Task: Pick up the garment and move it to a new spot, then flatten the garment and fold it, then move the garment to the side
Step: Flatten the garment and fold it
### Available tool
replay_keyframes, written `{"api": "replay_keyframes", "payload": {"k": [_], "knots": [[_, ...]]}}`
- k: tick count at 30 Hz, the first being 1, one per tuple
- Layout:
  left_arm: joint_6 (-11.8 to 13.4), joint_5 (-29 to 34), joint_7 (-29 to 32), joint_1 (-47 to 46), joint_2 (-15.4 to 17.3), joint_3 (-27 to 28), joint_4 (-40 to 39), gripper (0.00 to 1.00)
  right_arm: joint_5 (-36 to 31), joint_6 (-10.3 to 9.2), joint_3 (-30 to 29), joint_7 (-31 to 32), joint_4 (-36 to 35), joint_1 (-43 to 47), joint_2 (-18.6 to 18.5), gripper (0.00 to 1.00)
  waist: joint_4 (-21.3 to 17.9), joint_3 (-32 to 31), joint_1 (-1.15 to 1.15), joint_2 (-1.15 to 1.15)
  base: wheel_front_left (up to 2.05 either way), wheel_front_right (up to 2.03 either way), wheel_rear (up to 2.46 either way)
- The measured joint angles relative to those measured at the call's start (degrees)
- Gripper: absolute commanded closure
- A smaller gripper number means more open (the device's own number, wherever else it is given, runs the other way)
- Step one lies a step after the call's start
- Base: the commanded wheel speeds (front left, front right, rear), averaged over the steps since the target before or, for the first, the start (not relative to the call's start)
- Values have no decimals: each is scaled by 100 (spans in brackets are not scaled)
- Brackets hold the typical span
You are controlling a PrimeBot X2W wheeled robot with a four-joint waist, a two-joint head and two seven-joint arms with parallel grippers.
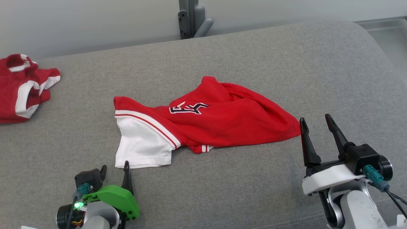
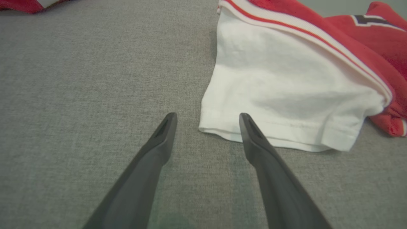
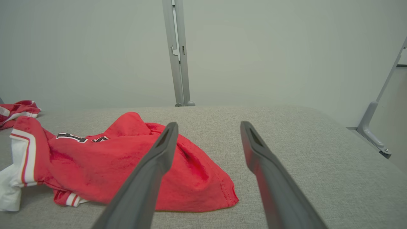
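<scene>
Garment [image 1: 222, 121] is lying bunched near the middle of the worktop [image 1: 286, 63], with its sleeve [image 1: 143, 146] spreading out toward the near left. Second garment [image 1: 22, 89] is sitting at the worktop's far left, well apart from the first. Left gripper [image 1: 115, 165] is hanging at the near left, just before the sleeve's hem. In the left wrist view one of its fingers [image 2: 254, 143] is overlapping the hem's corner, contact unclear. Right gripper [image 1: 314, 118] is standing at the near right, just beside the garment's right-hand tip. A post [image 1: 190, 19] is rising behind the worktop's far edge, beyond the garment.
</scene>
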Motion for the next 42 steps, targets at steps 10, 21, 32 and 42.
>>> {"api": "replay_keyframes", "payload": {"k": [10,21,32,42], "knots": [[111,-131,22,-476,13,49,797,25,0,0,1,0,-1,-34,0,0,-215,161,0,0,0,0,0],[-21,-272,-142,-645,8,-153,1169,100,-74,0,-242,0,420,-31,3,0,-199,83,0,0,0,0,0],[-4,-488,-543,-311,-2,-140,641,100,-209,0,-884,0,2175,-661,-3,0,104,30,0,0,0,0,0],[62,-490,-584,-14,-3,-299,-54,100,-181,0,-962,0,3521,-1391,3,0,478,132,0,0,0,0,0]]}}
